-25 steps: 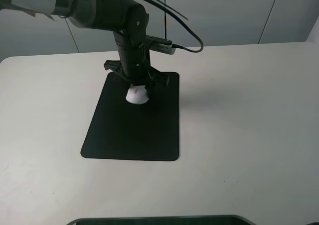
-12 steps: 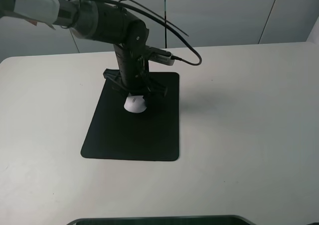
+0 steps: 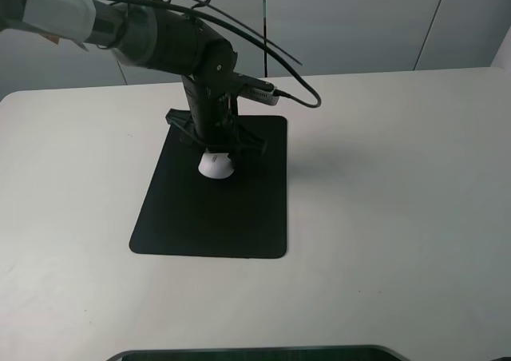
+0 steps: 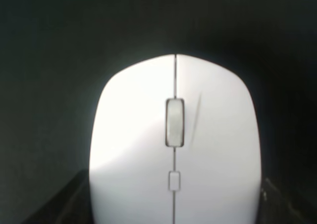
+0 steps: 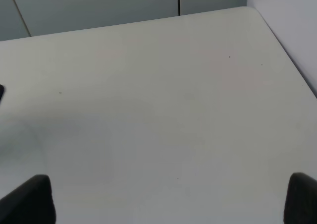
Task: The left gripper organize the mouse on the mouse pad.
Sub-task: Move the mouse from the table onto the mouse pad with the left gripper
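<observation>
Now, left tool (image 3: 215, 155) low over the mouse pad (image 3: 200, 217), upper middle of frame, fingers (image 4: 62, 204) holding the white mouse (image 3: 215, 167) by its sides.

Mouse (image 3: 215, 166): small white oval with a grey scroll wheel, upright, on the far half of the mouse pad (image 3: 211, 217), slightly left of the pad's midline and well inside all its edges. Mouse pad: thin matte black rectangle with rounded corners, lying flat, long axis running away from the exterior camera. Left gripper (image 3: 216, 148): black two-fingered claw pointing straight down over the mouse, one finger against each flank, rear half of the mouse hidden beneath it.
</observation>
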Robot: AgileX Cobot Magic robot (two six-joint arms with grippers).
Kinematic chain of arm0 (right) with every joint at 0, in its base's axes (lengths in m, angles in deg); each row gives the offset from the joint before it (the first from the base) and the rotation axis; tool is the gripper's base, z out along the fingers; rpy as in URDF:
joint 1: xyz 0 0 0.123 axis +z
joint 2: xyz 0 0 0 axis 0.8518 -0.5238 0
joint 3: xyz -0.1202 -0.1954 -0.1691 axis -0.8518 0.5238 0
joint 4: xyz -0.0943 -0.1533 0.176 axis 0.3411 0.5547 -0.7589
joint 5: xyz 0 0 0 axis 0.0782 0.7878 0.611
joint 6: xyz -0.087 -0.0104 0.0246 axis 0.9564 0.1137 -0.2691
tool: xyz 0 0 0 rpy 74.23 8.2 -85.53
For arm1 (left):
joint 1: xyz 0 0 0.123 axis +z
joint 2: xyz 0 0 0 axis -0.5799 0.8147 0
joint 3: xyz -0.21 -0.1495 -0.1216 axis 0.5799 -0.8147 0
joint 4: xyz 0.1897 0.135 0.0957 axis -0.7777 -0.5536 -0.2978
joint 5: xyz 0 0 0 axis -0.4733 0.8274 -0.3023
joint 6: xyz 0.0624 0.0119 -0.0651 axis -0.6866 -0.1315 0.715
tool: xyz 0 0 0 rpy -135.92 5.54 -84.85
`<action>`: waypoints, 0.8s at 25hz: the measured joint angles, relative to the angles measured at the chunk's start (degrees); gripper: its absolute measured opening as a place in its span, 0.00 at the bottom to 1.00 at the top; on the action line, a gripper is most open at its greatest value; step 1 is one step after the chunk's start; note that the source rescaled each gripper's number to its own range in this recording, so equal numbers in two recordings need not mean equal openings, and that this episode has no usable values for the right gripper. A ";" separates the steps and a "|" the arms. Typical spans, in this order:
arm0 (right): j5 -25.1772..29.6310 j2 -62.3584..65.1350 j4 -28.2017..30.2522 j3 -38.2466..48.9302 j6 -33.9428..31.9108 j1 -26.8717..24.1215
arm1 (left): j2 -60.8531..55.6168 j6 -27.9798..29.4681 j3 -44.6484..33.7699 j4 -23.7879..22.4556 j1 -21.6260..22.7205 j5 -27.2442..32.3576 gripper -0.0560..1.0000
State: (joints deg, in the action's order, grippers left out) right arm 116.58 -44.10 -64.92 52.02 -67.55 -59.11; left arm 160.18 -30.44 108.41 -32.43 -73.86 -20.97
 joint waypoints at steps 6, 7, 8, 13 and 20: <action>0.00 0.00 0.00 0.00 0.00 0.00 | 0.00 0.34 -0.08 0.14 0.00 -0.33 0.05; 0.00 0.00 0.00 0.00 0.00 0.00 | 0.00 0.34 -0.08 0.29 0.00 -0.33 0.05; 0.00 0.00 0.00 0.00 0.00 0.00 | 0.00 0.38 -0.08 0.43 0.00 -0.33 0.05; 0.00 0.00 0.00 0.00 0.00 0.00 | 0.00 0.38 -0.08 0.87 0.00 -0.33 0.05; 0.00 0.00 0.00 0.00 0.00 0.00 | 0.00 0.86 -0.22 1.23 0.00 -0.33 0.05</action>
State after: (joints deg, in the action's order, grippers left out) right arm 116.58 -44.10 -64.92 52.02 -67.55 -59.11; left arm 160.18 -29.58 108.19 -31.20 -73.86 -21.30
